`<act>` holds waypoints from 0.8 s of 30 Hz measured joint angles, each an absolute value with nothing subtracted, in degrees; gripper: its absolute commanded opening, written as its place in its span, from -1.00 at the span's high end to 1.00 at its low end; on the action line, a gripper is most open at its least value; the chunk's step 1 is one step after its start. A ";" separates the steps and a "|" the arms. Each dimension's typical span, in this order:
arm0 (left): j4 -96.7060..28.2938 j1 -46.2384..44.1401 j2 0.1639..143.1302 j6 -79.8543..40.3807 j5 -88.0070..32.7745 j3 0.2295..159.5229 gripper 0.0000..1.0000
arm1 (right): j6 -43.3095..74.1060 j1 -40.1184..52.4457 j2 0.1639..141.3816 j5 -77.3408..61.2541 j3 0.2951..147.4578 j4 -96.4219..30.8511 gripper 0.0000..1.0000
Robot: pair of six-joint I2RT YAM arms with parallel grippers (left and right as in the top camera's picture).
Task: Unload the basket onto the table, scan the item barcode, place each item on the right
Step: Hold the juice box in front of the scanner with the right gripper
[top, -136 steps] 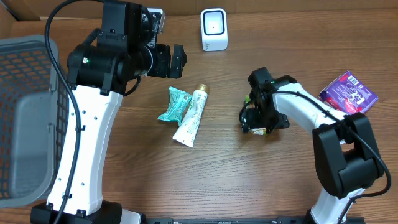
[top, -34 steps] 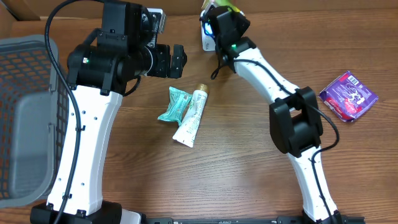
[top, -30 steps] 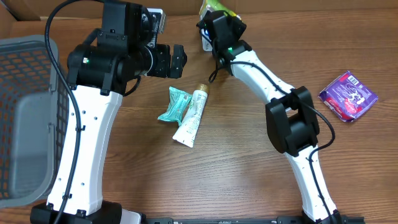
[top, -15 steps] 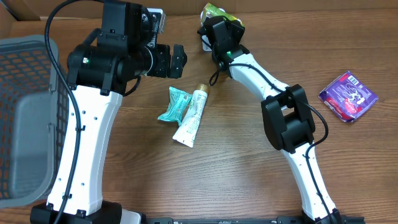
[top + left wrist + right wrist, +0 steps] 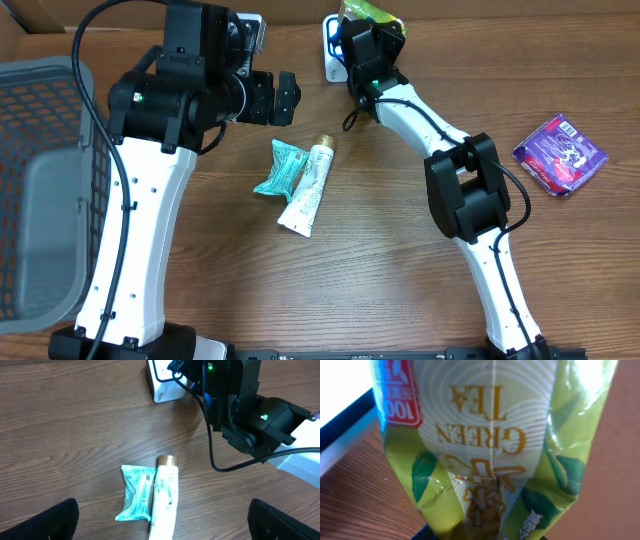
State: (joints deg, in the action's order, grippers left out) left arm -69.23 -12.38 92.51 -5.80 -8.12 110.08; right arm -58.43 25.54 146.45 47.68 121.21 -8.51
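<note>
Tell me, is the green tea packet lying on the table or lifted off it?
Lifted. The right gripper holds the green tea packet up beside the white scanner; the packet fills the right wrist view.

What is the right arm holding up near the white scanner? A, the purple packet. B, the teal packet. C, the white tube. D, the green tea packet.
D: the right wrist view is filled by the green tea packet, printed GREEN TEA, while the purple packet, white tube and teal packet all lie on the table.
</note>
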 measured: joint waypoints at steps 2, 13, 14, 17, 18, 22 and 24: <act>-69.23 -12.38 92.51 -5.80 -8.12 110.08 -0.99 | -58.83 25.58 146.45 48.51 121.21 -8.62 0.93; -69.23 -12.38 92.51 -5.82 -8.12 110.08 -0.99 | -59.29 25.91 146.45 50.61 121.21 -8.62 0.93; -69.23 -12.38 92.51 -5.80 -8.12 110.08 -0.99 | -59.37 25.98 146.45 50.61 121.21 -8.58 0.93; -69.23 -12.38 92.51 -5.80 -8.12 110.08 -0.99 | -59.46 26.59 146.43 50.94 121.21 -8.67 0.93; -69.23 -12.38 92.51 -5.82 -8.12 110.08 -0.99 | -59.57 26.89 146.43 51.03 121.21 -8.82 0.93; -69.23 -12.38 92.51 -5.80 -8.12 110.08 -0.99 | -59.68 27.92 146.43 51.03 121.21 -10.20 0.93; -69.23 -12.38 92.51 -5.80 -8.12 110.08 -0.99 | -59.68 28.38 146.39 51.03 121.21 -10.92 0.93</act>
